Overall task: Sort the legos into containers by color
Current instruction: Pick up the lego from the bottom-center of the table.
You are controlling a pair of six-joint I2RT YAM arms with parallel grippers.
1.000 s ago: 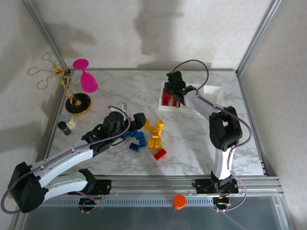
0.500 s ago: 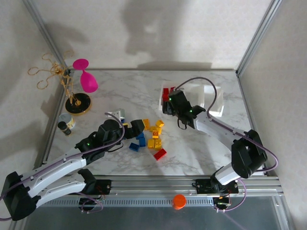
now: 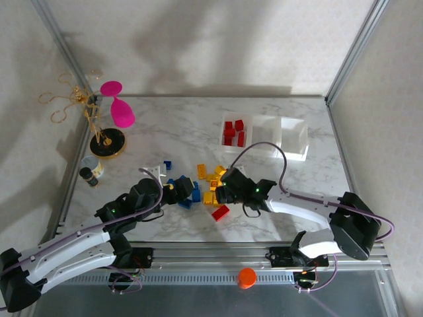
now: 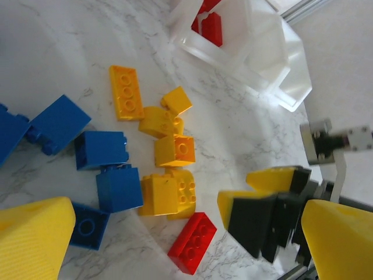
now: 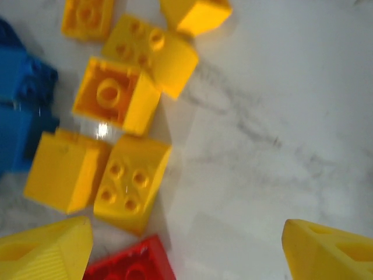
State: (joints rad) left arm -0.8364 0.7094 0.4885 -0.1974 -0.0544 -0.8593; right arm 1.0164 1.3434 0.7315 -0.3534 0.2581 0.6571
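R hand (image 5: 186,242), jaws wide, over legos (image 5: 122,114)

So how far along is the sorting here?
Done: a few red legos sit in the left container. In hand: nothing; the open right pincer hovers by the yellow legos. Left: those, the blue legos and one loose red lego on the table.
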